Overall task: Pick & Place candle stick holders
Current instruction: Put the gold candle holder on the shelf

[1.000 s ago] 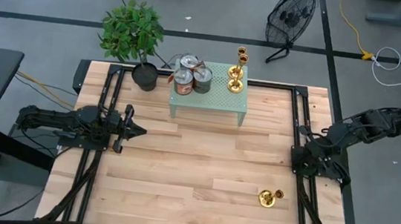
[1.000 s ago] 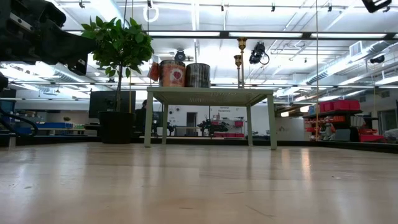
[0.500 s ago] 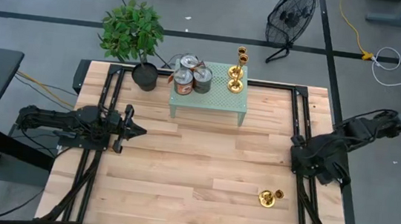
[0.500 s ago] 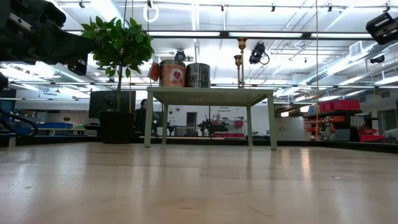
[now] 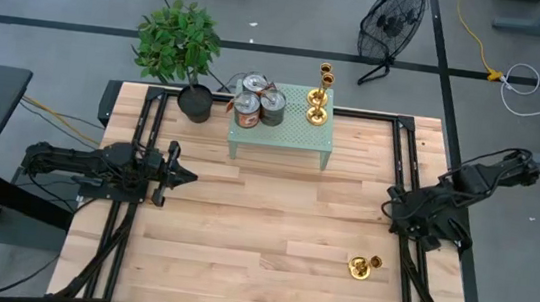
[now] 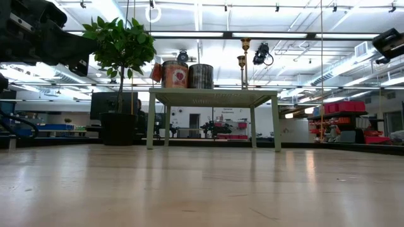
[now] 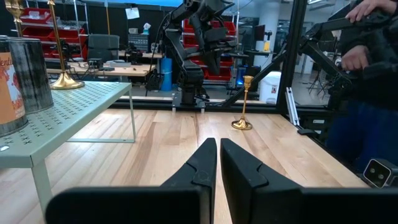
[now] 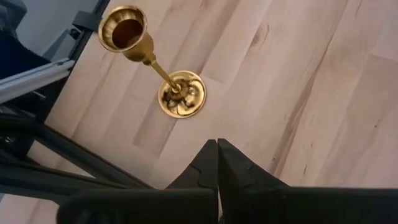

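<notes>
Standing upright, stem vertical, cup up, candle stick holder point(image 8: 163, 72), right hand point(image 8: 217, 147) closed empty above it

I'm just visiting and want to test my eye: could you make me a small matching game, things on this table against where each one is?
Things:
1. potted plant
2. lone candle stick holder
3. three tins
4. left gripper

Places:
A. on the green stand, left part
B. bare wood near the right arm
C. table's far left corner
D. left side of the table, fingers shut

Pairs: 1-C, 2-B, 3-A, 4-D
</notes>
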Controlling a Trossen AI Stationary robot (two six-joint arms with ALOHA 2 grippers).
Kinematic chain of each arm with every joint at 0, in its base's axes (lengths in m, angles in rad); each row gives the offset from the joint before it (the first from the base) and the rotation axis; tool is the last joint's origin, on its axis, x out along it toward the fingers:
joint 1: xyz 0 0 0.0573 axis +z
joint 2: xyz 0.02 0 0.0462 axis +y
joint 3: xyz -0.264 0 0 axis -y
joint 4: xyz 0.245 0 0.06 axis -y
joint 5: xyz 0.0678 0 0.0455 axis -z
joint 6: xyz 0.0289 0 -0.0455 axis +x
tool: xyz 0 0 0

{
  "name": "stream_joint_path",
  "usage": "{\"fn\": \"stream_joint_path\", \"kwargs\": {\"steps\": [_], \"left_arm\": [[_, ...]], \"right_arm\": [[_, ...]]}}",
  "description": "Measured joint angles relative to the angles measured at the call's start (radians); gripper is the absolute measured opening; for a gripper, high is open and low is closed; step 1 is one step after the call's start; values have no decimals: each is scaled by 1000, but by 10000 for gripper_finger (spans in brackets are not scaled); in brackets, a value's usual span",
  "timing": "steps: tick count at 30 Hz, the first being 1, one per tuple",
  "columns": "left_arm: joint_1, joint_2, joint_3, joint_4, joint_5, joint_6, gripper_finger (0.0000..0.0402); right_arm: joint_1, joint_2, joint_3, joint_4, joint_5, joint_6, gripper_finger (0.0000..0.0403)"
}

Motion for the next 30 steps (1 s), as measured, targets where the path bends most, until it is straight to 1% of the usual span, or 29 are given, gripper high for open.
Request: {"fn": "stream_joint_path", "kwargs": {"steps": [7,16,20,25,30], "left_arm": [[0,0,0,0,0,0,30],[0,0,0,0,0,0,30],[0,0,0,0,0,0,30],[0,0,0,0,0,0,30],[0,0,0,0,0,0,30]], "right_arm": [[4,-2,-30,17,1,16,0],[50,28,-87,40,1,151,0],[67,39,-94,40,1,166,0],[68,65,-59,41,11,164,0],[68,109,22,42,28,160,0]]}}
